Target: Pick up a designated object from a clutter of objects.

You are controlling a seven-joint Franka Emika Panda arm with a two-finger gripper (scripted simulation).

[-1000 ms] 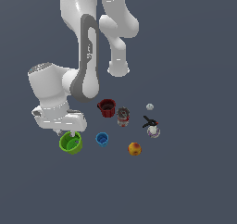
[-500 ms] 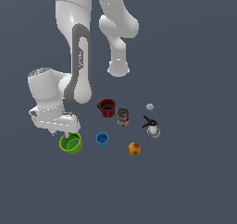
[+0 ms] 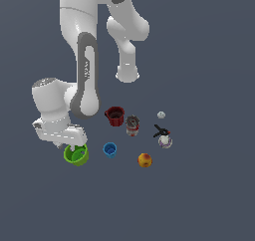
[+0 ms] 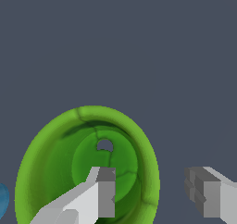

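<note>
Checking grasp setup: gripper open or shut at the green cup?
Open. In the wrist view the gripper straddles the green cup's rim: one finger inside, the other outside.

Cup (image 3: pixel 76 155): lime green. Cup (image 3: pixel 110 149): blue. Cup (image 3: pixel 115 116): dark red. Ball (image 3: pixel 145 160): orange. Can (image 3: pixel 132 125): grey, red. Clamp: black. Round object: white. Small ball (image 3: pixel 161 115): pale. Arm (image 3: pixel 79 60): white, grey.

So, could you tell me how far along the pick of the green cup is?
Done: the gripper is down at the green cup. In hand: the wrist view shows one finger inside the cup and the other outside its rim, jaws open. Left: closing on the wall and lifting; the cup sits on the floor, apart from the blue cup.
</note>
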